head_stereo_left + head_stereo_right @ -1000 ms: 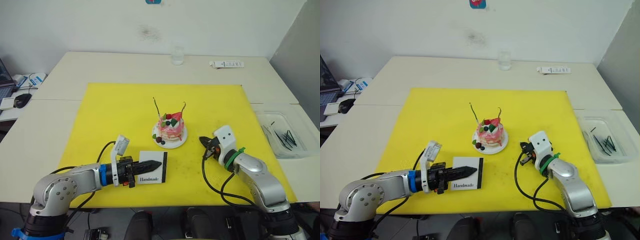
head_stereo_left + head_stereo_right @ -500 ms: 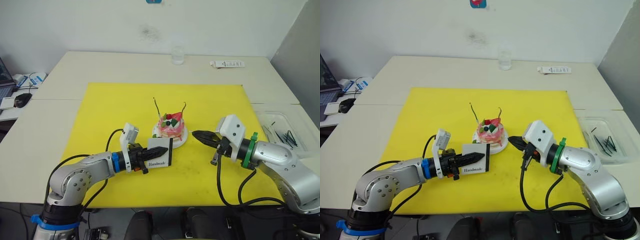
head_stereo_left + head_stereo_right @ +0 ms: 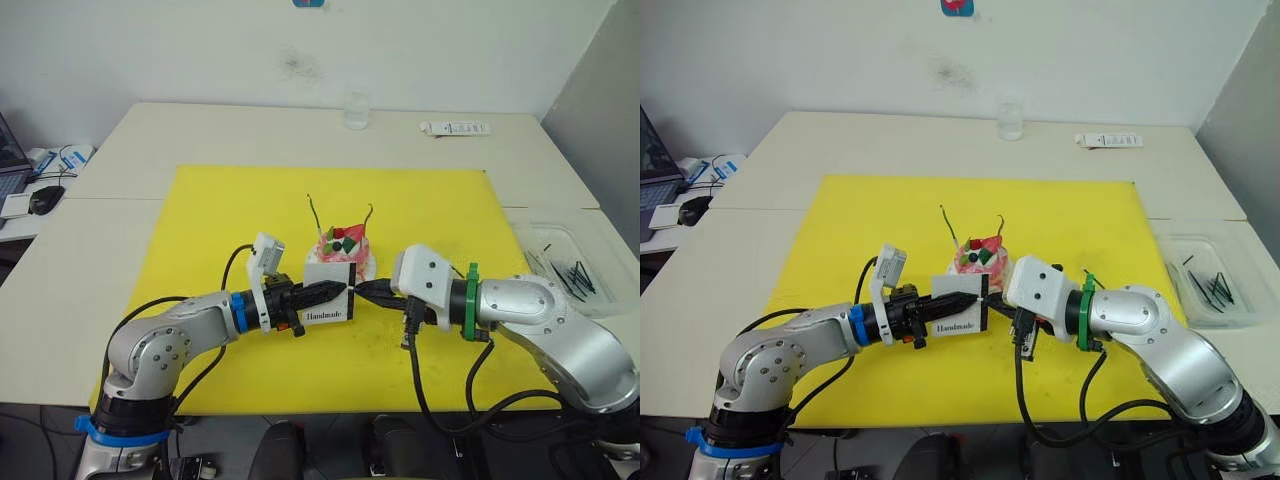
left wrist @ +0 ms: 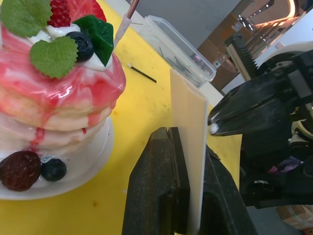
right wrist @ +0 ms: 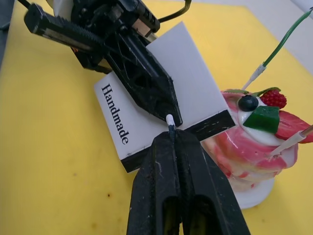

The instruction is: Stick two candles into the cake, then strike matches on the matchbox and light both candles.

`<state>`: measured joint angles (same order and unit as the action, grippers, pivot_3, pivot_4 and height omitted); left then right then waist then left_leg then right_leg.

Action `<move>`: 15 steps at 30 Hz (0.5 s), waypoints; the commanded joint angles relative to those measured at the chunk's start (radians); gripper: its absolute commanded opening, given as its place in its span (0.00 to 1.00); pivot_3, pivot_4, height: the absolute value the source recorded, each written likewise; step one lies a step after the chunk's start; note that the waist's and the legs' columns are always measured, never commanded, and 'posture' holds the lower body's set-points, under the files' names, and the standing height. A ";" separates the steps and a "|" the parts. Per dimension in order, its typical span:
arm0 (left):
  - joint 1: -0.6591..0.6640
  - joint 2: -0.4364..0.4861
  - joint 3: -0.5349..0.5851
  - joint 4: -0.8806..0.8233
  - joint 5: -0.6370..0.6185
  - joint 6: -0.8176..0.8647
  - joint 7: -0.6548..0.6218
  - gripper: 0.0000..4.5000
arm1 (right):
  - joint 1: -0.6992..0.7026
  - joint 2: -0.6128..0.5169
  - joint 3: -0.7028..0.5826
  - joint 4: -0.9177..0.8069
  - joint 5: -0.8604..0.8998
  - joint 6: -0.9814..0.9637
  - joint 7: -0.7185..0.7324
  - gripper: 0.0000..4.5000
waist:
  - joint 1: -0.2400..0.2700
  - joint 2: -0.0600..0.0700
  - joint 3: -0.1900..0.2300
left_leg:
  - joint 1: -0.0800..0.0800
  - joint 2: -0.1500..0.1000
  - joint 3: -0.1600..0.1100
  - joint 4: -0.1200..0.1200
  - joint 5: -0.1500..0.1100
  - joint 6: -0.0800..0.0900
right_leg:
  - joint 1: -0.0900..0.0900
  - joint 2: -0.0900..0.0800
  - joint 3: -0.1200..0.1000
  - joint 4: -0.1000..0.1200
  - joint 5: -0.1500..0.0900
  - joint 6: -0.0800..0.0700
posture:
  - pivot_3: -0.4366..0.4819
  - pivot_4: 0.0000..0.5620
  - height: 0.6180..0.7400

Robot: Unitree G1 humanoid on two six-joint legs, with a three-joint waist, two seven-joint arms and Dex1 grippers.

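Both arms had closed in since a second earlier: the matchbox, then already held low over the yellow mat in the left hand, was now raised a little and held upright in front of the cake, and the right hand had swung in from the mat's right side to meet it. From the left eye, the left hand (image 3: 322, 293) pinched the matchbox (image 3: 330, 293) just before the cake (image 3: 343, 249), where two candles (image 3: 313, 213) already stood, while the right hand (image 3: 362, 290) reached the box's black edge; spare matches (image 3: 572, 272) lay in a clear tray (image 3: 560, 240) at the worktop's right. The right eye showed the same meeting. Along the left wrist, black fingers (image 4: 156, 196) clamped the white card edge-on, the cake just beside it. Along the right wrist, the hand (image 5: 171, 142) was shut on a match (image 5: 170, 123) whose white tip touched the box near its black strip (image 5: 195, 134). To strike well, the tip should probably drag firmly along that strip, away from the cake, with the box held rigid.
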<state>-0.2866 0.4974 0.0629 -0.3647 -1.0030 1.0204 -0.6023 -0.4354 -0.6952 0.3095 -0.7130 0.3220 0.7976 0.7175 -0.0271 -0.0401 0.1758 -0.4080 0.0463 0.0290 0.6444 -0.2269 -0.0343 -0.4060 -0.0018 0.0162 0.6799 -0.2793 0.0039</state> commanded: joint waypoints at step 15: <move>-0.004 -0.004 0.006 -0.019 -0.023 0.000 -0.007 0.00 | -0.036 -0.016 0.044 0.046 -0.095 -0.036 0.015 0.00 | 0.000 0.000 0.000 | 0.000 0.000 0.000 0.000 0.000 0.000 | 0.000 0.000 0.000 0.000 0.000 0.000 | 0.48 0.27 1.00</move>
<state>-0.2867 0.4985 0.0629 -0.3593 -1.0064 1.0237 -0.6001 -0.4578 -0.7016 0.3478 -0.6606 0.2483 0.7714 0.7300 -0.0271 -0.0401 0.1758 -0.4079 0.0466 0.0288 0.6444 -0.2269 -0.0343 -0.4060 -0.0018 0.0159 0.6800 -0.2793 0.0039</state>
